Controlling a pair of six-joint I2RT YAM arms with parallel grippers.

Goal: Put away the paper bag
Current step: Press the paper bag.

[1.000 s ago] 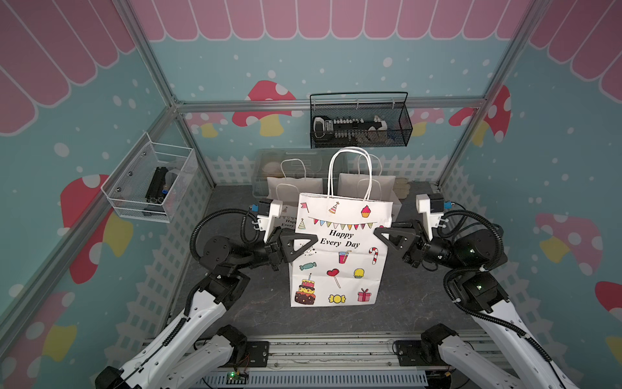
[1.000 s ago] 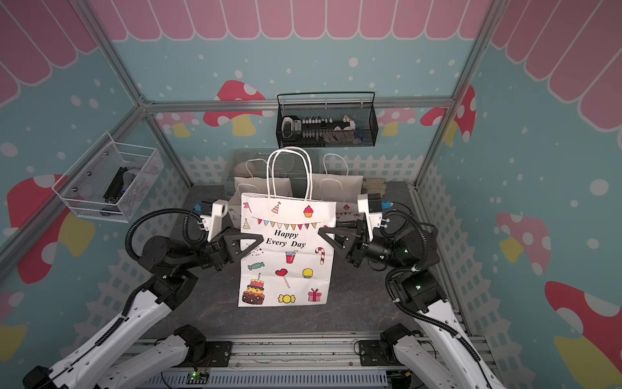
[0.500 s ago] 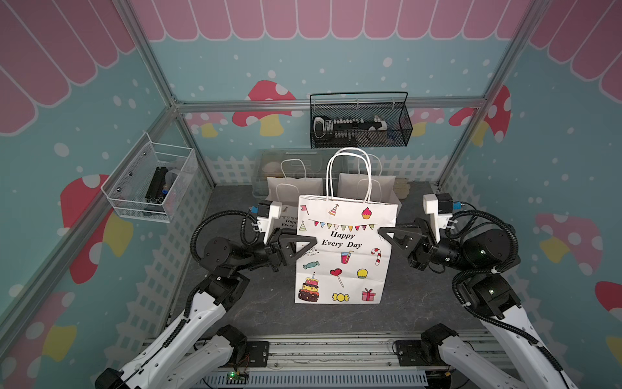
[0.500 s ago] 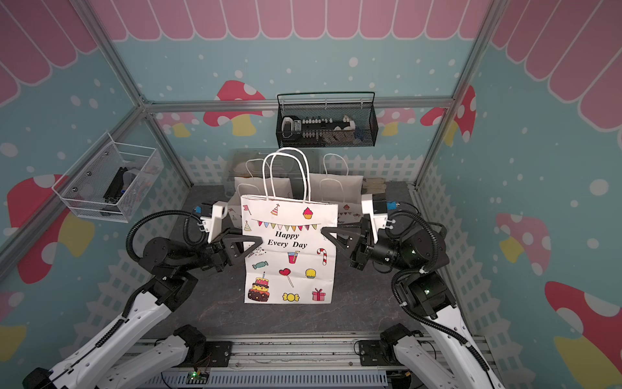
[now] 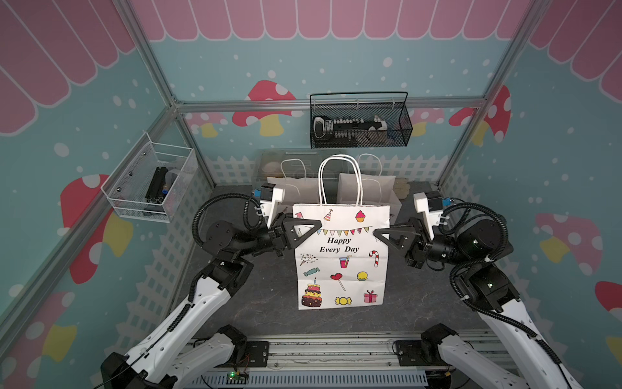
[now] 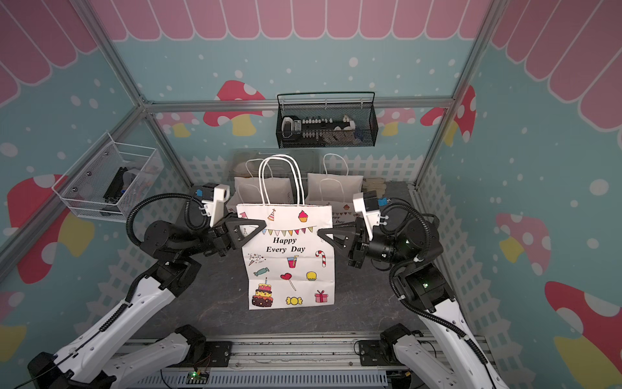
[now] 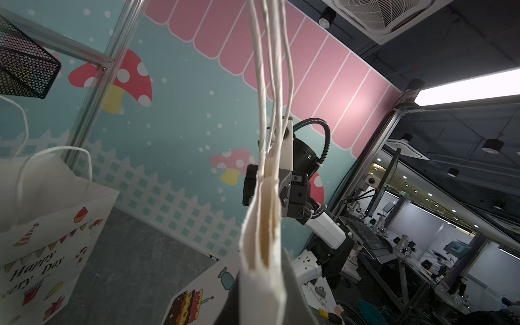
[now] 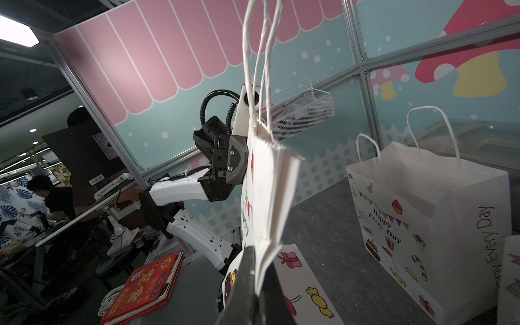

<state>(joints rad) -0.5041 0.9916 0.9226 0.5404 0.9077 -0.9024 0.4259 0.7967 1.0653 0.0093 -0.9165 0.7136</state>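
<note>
Folded-flat paper bag (image 5: 340,262) stands upright over mid-bench (image 5: 262,296), printed face toward the robot's base. The left pincer (image 5: 308,229) and right pincer (image 5: 383,234) are each clenched on one side edge near the top. We judge this two-sided pinch holds the sheet taut and vertical, ready for carrying. We cannot tell whether its lower edge touches the bench.

Count:
- one held bag, with two cord handles (image 5: 337,157)
- two open bags (image 5: 368,188) standing behind
- one black mesh basket (image 5: 360,134) and one white mesh basket (image 5: 148,188)
</note>
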